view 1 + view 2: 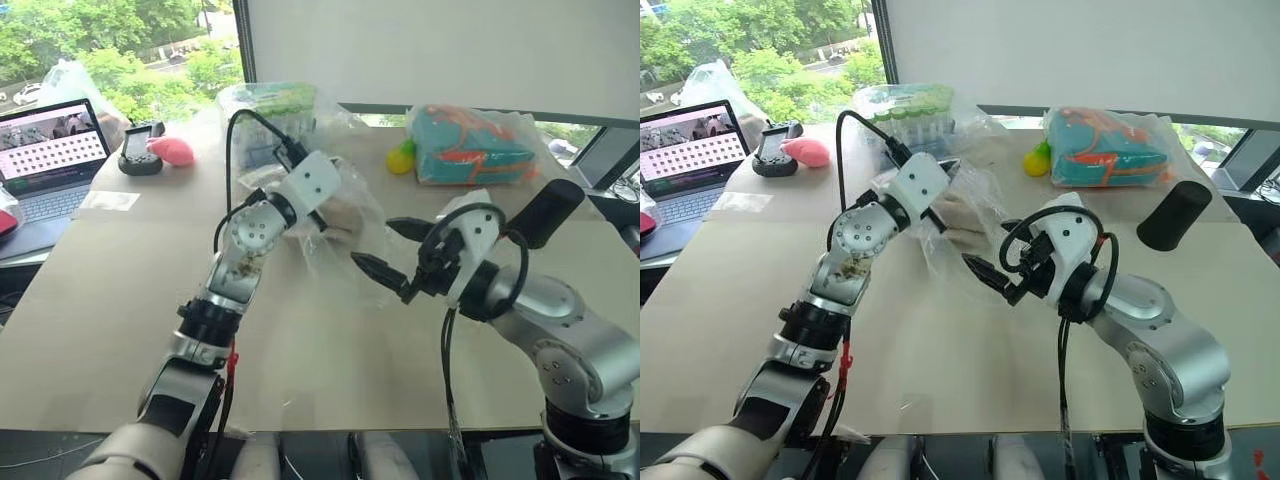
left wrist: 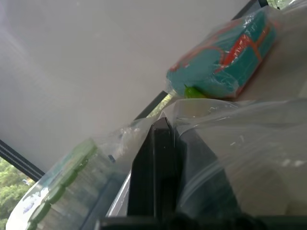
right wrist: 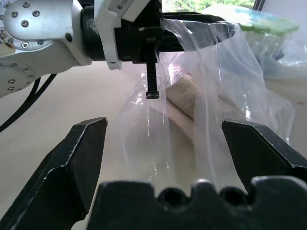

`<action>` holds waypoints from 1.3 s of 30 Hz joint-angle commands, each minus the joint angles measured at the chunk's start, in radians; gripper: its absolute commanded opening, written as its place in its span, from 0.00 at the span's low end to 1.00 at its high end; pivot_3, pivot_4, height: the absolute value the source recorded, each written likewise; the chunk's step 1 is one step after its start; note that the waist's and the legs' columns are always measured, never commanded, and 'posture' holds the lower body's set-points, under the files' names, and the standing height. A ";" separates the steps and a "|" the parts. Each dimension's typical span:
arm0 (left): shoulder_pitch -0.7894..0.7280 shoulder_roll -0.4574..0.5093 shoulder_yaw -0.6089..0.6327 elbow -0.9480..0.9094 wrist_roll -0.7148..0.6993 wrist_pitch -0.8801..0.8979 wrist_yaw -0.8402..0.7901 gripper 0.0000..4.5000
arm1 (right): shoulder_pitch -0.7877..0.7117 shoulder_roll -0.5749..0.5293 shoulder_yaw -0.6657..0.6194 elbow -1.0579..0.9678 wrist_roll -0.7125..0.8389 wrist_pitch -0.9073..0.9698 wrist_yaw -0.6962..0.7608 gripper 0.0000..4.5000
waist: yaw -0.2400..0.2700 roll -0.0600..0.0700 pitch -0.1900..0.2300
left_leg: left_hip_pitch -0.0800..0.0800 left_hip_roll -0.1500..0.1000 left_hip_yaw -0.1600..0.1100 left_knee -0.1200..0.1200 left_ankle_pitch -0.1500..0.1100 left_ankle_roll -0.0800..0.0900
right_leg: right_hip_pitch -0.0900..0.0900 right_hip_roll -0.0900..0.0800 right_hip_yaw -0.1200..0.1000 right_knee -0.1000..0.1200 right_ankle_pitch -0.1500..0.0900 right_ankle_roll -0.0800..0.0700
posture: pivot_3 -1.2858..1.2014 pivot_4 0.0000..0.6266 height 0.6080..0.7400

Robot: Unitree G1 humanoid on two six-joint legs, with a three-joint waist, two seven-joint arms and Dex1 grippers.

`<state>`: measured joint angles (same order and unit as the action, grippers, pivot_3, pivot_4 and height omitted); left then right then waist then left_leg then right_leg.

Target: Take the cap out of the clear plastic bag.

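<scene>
At the centre of the bench in the left eye view, the left hand is clamped shut on the clear plastic bag, lifting its edge. The right hand, at four o'clock from it, is spread wide and holds nothing.

Through the right eye view, the cap lies inside the bag, beige, just beyond the left hand. A teal-orange bag sits at one o'clock and a bag of green-capped tubes at eleven.

From the left wrist, two dark fingers pinch the film.

From the right wrist, the cap rests on the bench under the draped plastic, between the parted fingers.
</scene>
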<state>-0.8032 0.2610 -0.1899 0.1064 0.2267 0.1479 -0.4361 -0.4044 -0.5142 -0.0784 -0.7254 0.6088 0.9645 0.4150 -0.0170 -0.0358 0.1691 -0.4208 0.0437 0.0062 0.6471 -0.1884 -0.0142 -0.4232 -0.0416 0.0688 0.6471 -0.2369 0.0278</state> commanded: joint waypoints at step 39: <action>0.071 -0.058 0.010 -0.344 -0.053 0.273 0.008 0.02 | -0.313 0.100 0.664 0.695 -0.857 -0.702 -0.111 1.00 | -0.025 0.000 0.000 | 0.000 0.000 0.000 -0.001 0.000 0.000 | -0.001 0.000 0.000 0.000 0.000 0.000 | 0.52 0.24 1.00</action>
<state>-0.7015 0.2077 -0.1926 -0.2035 0.1886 0.4427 -0.4413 -0.6986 -0.4002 0.5601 -0.0594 -0.1632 0.3439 0.3013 -0.0424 -0.0353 0.1689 -0.4211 0.0438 0.0062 0.6465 -0.1884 -0.0142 -0.4246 -0.0415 0.0689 0.6469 -0.2365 0.0275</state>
